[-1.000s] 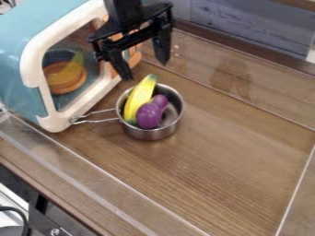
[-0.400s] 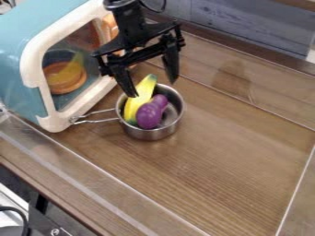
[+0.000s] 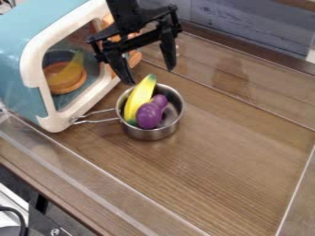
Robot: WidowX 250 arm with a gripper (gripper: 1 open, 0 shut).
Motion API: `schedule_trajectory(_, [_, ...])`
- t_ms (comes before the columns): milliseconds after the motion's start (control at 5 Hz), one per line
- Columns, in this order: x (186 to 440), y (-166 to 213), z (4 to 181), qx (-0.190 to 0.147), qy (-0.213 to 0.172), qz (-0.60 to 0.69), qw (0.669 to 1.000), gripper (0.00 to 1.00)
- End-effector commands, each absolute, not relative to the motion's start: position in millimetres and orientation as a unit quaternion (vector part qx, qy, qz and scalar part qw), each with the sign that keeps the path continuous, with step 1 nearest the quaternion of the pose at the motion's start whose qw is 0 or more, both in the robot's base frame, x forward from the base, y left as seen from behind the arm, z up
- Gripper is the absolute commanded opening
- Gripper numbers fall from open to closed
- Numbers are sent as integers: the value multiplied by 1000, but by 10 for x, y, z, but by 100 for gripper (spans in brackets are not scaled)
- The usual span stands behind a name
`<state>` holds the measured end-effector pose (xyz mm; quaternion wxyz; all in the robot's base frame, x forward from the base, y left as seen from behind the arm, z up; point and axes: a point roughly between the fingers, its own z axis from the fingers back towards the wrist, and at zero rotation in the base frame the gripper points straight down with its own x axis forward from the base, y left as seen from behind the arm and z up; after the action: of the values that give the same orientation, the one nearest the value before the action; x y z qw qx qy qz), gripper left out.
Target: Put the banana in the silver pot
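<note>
The yellow banana leans inside the silver pot, its upper end sticking out over the rim towards the back left. A purple lumpy toy vegetable lies beside it in the pot. The pot's thin handle points left. My black gripper hangs just above and behind the pot, pointing steeply down. It is open, with nothing between its fingers and a gap between them and the banana.
A teal and cream toy oven stands at the left with its door closed, an orange dish inside it. The pot sits close to the oven's front. The wooden tabletop stretches to the right and front, with a raised edge.
The open gripper stands slightly higher than half a second ago. Banana, purple vegetable and pot have not moved.
</note>
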<state>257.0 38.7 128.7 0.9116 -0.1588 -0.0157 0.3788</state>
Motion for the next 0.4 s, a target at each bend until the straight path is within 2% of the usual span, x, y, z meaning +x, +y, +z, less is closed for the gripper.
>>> schedule_trajectory(0, [2630, 426, 1448, -177, -42, 329, 927, 100])
schedule_trajectory(200, [2652, 513, 1349, -192, -49, 298, 934, 100])
